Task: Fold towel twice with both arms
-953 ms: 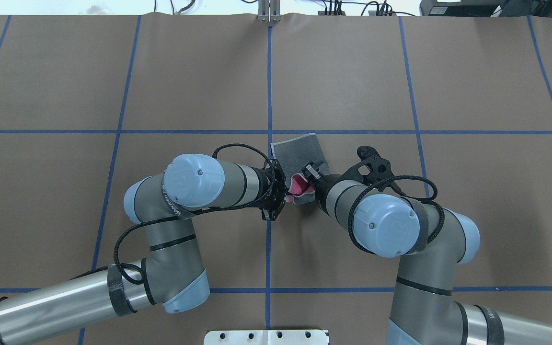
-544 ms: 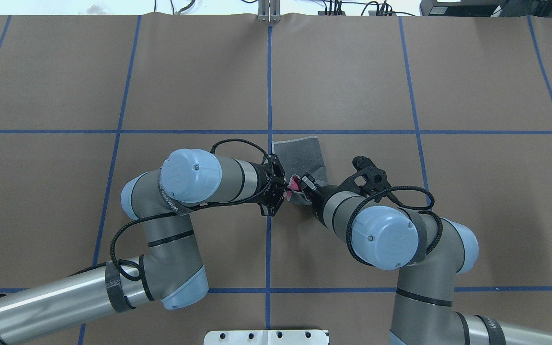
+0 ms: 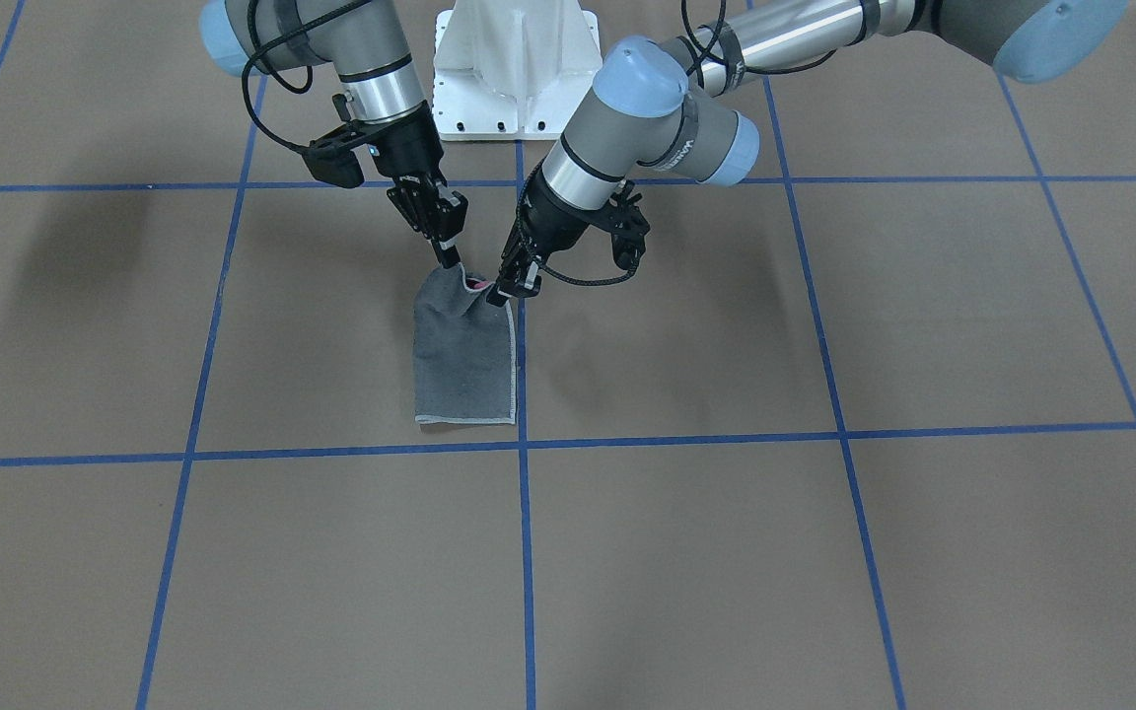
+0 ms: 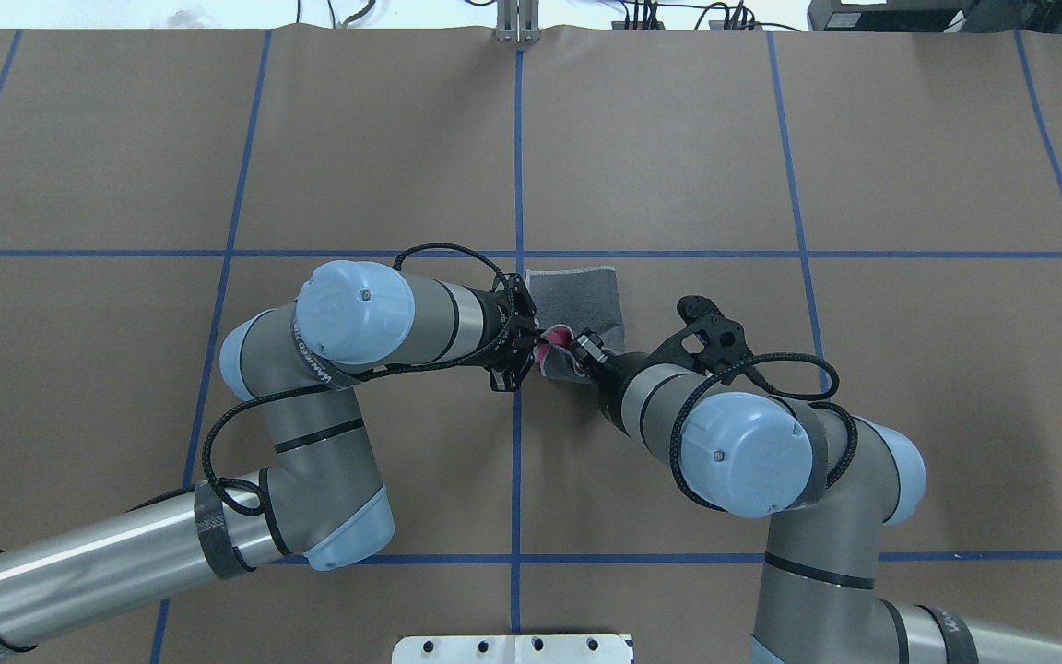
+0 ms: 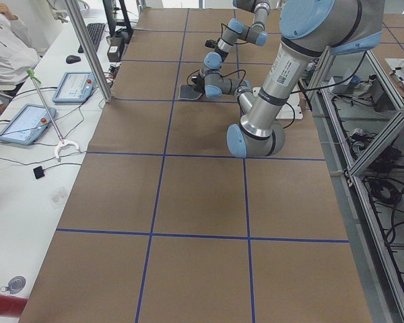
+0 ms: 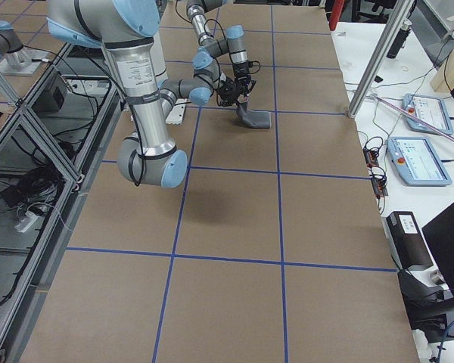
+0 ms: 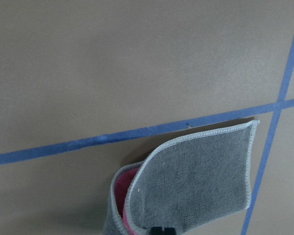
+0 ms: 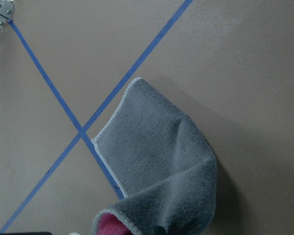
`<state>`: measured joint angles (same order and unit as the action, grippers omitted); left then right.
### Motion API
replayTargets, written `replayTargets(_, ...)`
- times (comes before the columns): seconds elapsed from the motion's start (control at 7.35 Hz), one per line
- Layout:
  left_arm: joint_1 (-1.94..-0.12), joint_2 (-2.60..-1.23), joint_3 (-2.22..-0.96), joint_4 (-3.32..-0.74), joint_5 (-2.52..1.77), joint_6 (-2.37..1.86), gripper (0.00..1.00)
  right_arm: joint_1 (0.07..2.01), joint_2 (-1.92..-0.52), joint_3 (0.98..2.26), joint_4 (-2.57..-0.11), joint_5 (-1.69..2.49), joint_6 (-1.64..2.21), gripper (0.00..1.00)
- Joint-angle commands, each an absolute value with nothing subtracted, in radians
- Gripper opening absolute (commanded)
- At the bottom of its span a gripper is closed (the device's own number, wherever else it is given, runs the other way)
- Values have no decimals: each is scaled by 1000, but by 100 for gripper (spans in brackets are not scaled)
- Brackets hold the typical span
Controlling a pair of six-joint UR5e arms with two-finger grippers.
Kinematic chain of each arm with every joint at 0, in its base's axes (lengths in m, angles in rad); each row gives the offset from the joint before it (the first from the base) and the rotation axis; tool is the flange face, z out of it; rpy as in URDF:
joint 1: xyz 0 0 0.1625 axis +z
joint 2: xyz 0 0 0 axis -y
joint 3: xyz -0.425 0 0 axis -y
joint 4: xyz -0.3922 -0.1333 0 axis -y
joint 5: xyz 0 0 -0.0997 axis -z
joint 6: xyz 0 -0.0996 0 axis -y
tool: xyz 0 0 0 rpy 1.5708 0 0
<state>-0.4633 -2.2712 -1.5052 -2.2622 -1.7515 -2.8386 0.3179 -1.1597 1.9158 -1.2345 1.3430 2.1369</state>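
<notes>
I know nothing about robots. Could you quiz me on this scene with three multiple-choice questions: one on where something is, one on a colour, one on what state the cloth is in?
1. In the overhead view, where is the towel relative to the central blue tape line?
A. Left of it
B. Just right of it
C. At the table's far edge

2. What colour shows inside the lifted fold?
A. Green
B. Yellow
C. Pink

3. How is the towel?
A. Flat and untouched
B. One edge raised, the opposite edge on the table
C. Wholly in the air

Answers:
1 B: its edge runs beside the line, on the right.
2 C: the pink inner face peeks out.
3 B: the left end effector and right end effector pinch the raised edge.
</notes>
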Motion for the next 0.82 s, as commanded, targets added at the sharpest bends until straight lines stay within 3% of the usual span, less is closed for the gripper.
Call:
replayTargets(0.0, -495, -2273, -1503, -2255, -1753, -2836, 0, 353, -1157, 1911, -1236, 1351, 2135, 0)
replayTargets(0.68, -531, -2283, -1476, -2252, -1753, -2833, 0, 399, -1128, 1869, -1236, 1361, 2138, 0)
